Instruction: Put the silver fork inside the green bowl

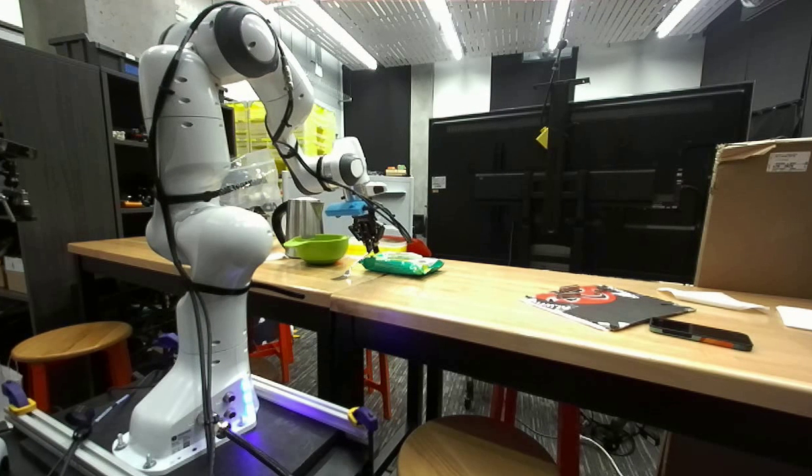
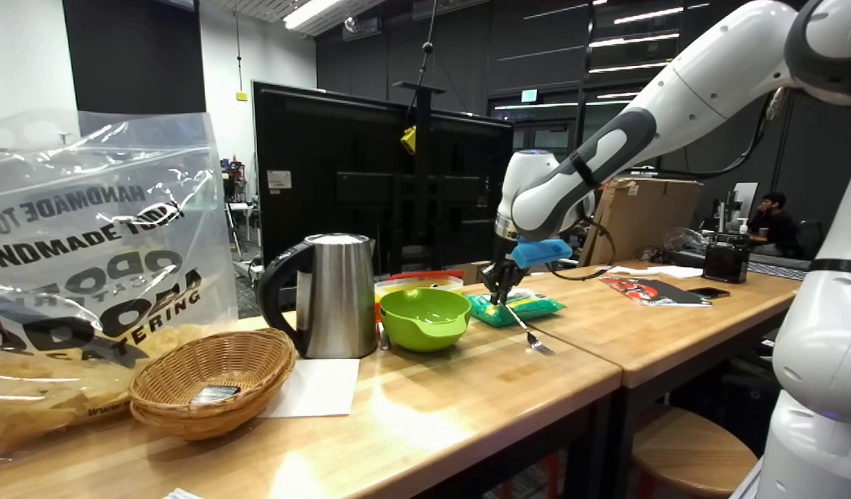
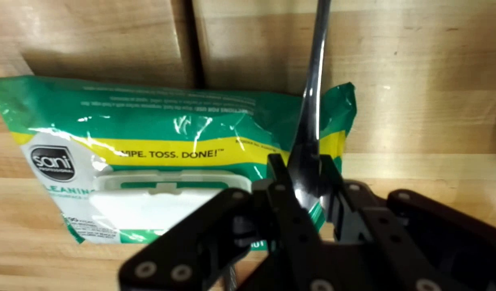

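— Wrist view: claw (image 3: 304, 178) closed tight on the fork (image 3: 312, 93), handle end only. Risk?
— Tines (image 2: 539, 344) slope low; without enough lift they could snag the bowl (image 2: 415, 337) and twist the fork loose.
— Where's it sit?
— In the claw's pinch, slanting down and away, tines near the table (image 2: 467, 395). Bowl's apart.

We've got a metal kettle (image 2: 341, 298) with a wicker basket (image 2: 204, 424) just beside it, then a clear lettered plastic bag (image 2: 107, 166) next to the basket, all in an exterior view. We tag a green "sani" wipes packet (image 3: 163, 153) lying on the wooden tabletop (image 2: 481, 395), plus a dark printed item (image 1: 611, 307) with red on it near a phone (image 1: 700, 334), those two in both exterior views. Elsewhere we log a big black panel (image 1: 479, 198), a large cardboard box (image 1: 770, 225), round wooden stools (image 1: 472, 449) and a person (image 2: 775, 225) in the background.
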### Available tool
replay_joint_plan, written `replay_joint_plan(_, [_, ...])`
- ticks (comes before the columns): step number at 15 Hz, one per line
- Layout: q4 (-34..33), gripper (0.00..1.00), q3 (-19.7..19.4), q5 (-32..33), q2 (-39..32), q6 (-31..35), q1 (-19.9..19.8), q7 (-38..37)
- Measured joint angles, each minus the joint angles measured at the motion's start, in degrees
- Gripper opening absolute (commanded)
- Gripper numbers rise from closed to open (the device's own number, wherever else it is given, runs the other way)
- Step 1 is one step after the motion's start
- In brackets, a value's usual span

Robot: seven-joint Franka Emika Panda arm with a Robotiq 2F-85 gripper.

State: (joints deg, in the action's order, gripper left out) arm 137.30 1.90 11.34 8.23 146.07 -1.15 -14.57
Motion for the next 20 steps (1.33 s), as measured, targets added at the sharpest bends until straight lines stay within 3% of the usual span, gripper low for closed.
replay_joint_plan(9, [-5.25,0.05,5.22,7.4,3.21,-14.03,0.09,-11.04])
replay_joint_plan(20, [-8.94,0.05,9.81,13.04,5.92,-23.03,0.83,-20.93])
